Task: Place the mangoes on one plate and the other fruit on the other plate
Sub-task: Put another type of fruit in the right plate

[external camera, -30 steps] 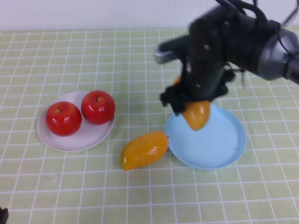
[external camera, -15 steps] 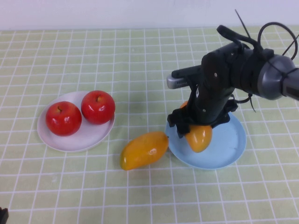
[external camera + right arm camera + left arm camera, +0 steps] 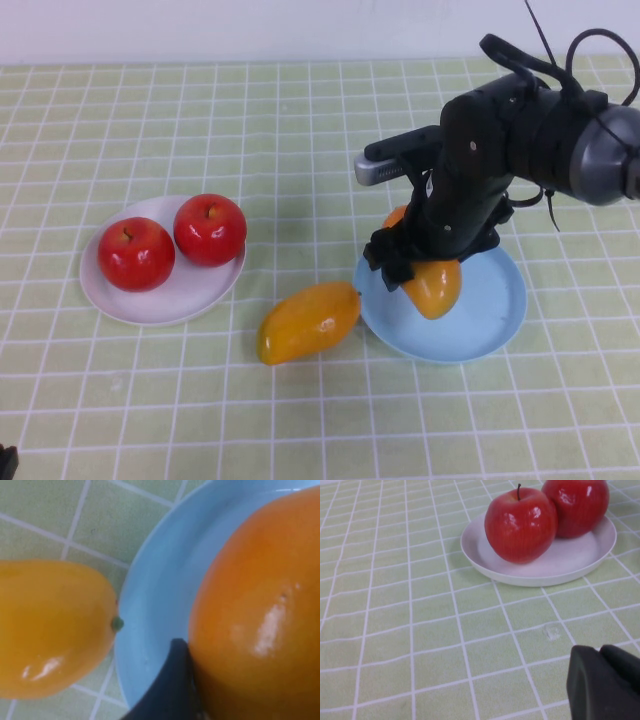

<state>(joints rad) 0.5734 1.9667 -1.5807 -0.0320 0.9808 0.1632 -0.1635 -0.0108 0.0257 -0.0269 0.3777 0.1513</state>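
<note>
My right arm is the biggest thing here, bent down over the light blue plate [image 3: 495, 310] so that my right gripper [image 3: 420, 268] sits low above its far-left part. The gripper is opening around the deeper orange mango [image 3: 435, 285], which is just over the plate's floor or barely on it; I cannot tell which. I let it go that low so it will settle without rolling.

The white plate [image 3: 120, 295] lies well apart on my left and already carries both red apples [image 3: 175, 243], side by side and touching, so that half of the sorting looks finished.

The yellower mango [image 3: 308, 322] lies on the table between the plates, its stem tip just beside the blue rim; it is the last fruit out of place.

My left gripper [image 3: 605, 682] is parked near the white plate, a dark tip at the edge of its own view; I cannot tell how it stands.
</note>
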